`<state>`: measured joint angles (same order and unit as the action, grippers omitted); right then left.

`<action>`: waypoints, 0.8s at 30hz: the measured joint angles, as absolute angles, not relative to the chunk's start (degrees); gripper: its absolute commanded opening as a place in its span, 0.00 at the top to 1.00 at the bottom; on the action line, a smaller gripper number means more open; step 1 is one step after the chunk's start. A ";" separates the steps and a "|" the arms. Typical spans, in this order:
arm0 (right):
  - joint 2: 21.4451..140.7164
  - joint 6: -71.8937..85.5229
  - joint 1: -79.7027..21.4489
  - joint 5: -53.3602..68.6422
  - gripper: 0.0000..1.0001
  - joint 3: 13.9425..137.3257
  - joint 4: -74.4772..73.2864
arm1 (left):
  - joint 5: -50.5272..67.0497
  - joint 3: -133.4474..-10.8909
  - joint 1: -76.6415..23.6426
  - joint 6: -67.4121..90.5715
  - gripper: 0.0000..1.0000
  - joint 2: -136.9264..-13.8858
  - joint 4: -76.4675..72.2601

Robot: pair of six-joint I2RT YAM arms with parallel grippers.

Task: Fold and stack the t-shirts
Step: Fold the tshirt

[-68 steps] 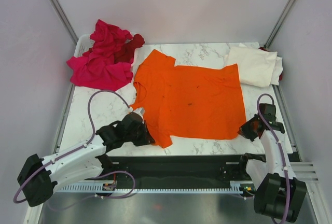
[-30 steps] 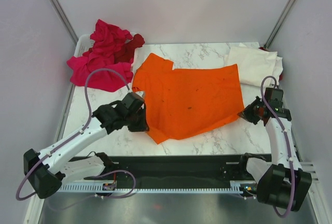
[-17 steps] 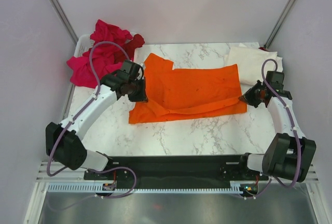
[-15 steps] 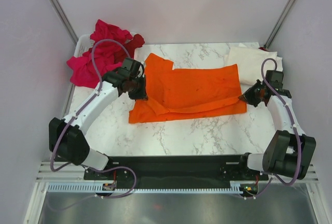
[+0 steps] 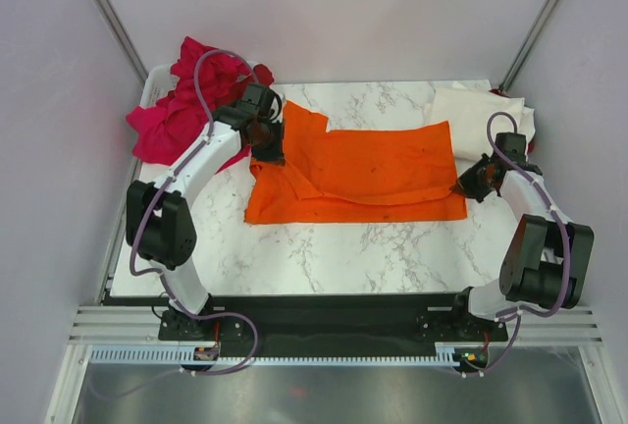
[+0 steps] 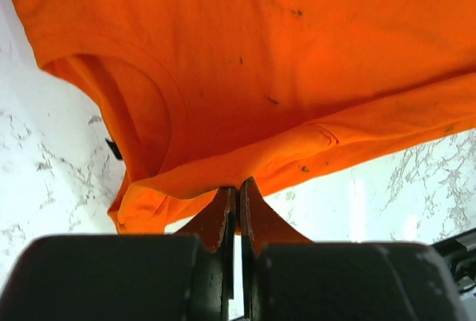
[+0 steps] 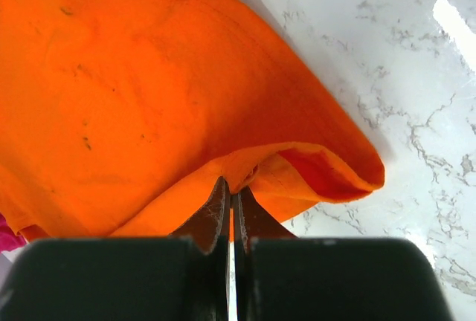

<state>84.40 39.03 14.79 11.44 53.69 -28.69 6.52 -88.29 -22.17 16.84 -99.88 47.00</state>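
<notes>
**Left gripper (image 5: 267,149) and right gripper (image 5: 467,185) clamped on the orange t-shirt (image 5: 373,171)**

The left gripper is held at the shirt's left end, beside the collar. In the left wrist view its jaws are pressed almost together, and a pinch of orange cloth is caught at the fingertips (image 6: 217,215). The right gripper is set at the shirt's right end, and its jaws are likewise narrowed onto a raised fold of the fabric, as is seen past the fingers (image 7: 213,213) in the right wrist view.

The orange t-shirt is spread as a long doubled band across the middle of the marble table (image 5: 343,257). Its near edge is laid fairly straight, and one sleeve (image 5: 299,122) is left jutting towards the far side on the left. Small dark specks are scattered over the cloth, and a dark label (image 6: 113,148) is visible inside the collar.

A cream-white t-shirt (image 5: 481,122) is folded at the far right corner, just beside the orange one. The magenta-pink t-shirts (image 5: 172,122) are heaped at the far left corner. A dark red t-shirt (image 5: 263,76) is lodged against them, partly hidden by the left arm.
</notes>
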 measured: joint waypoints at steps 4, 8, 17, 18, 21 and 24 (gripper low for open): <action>85.47 39.00 14.76 10.48 1.00 53.71 -27.55 | 6.57 -91.61 -21.67 15.81 0.98 -103.72 46.78; 88.09 39.00 14.76 10.15 0.95 53.74 -26.50 | 6.33 -94.37 -21.04 14.79 0.93 -108.57 46.68; 92.86 39.38 14.76 9.93 0.11 57.80 -25.91 | 1.19 -105.41 -19.57 11.31 0.09 -120.42 49.78; 92.84 39.00 14.76 9.61 0.09 58.70 -26.06 | 0.56 -105.82 -19.51 11.42 0.09 -120.27 50.09; 91.81 38.15 14.61 8.14 0.06 60.75 -26.15 | -1.39 -105.51 -19.16 11.44 0.10 -117.23 50.74; 87.57 37.47 13.78 5.67 0.06 60.90 -26.76 | -1.96 -100.18 -19.11 11.51 0.15 -109.56 50.06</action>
